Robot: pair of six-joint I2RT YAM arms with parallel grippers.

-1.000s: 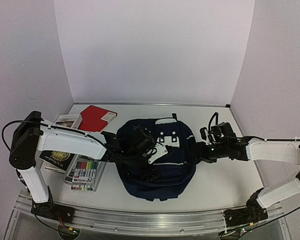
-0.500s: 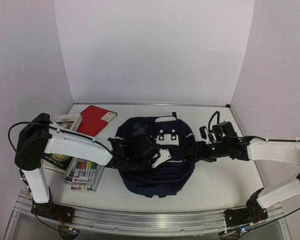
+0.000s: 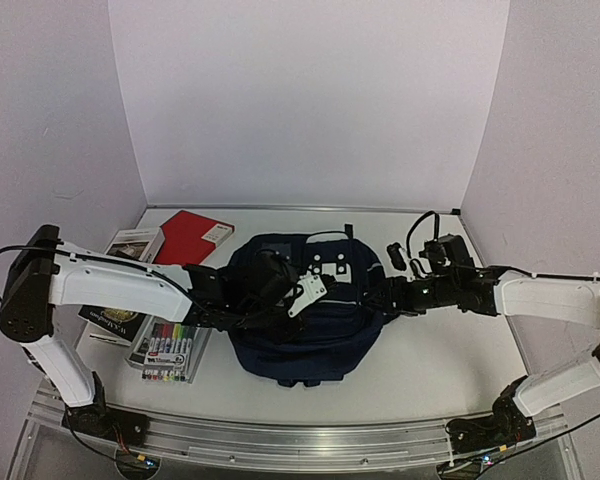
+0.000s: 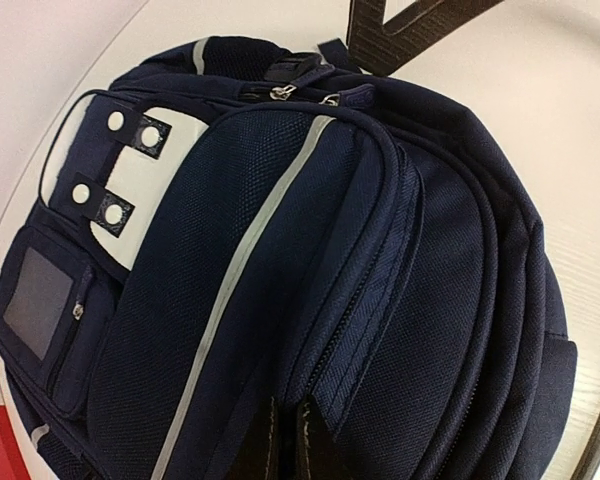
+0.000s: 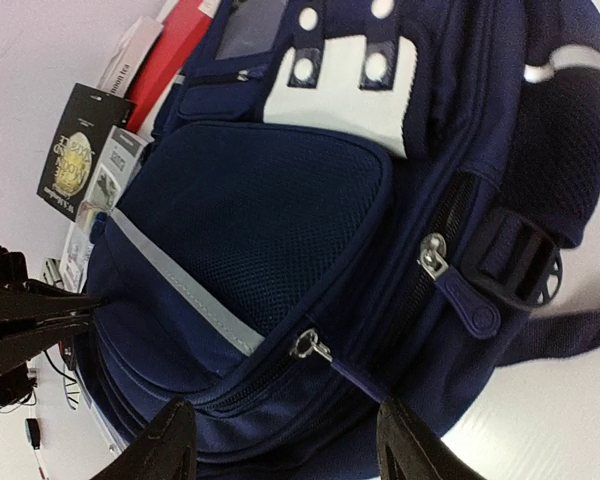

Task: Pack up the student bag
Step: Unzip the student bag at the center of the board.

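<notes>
One student bag [image 3: 310, 330] lies front-up in the middle of the table [image 3: 430, 370]. To its left are three books and one marker pack [image 3: 170, 350]: a red book [image 3: 190, 238], a pale book [image 3: 135, 242], and a black book [image 3: 108, 316] whose gold lettering is too small to read. The left gripper [image 4: 285, 445] is closed tight at the bag's zip seam. The right gripper [image 5: 288, 415] stands spread wide before a zip pull [image 5: 310, 345].

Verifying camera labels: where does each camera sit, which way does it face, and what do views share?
Top external: above and behind the bases, facing down; left arm and right arm reach the student bag.
Left wrist: on the left arm, close over the bag; left gripper shut at bottom.
Right wrist: on the right arm, facing the bag's zips; right gripper open at bottom.
Shared: all show the white patch.
</notes>
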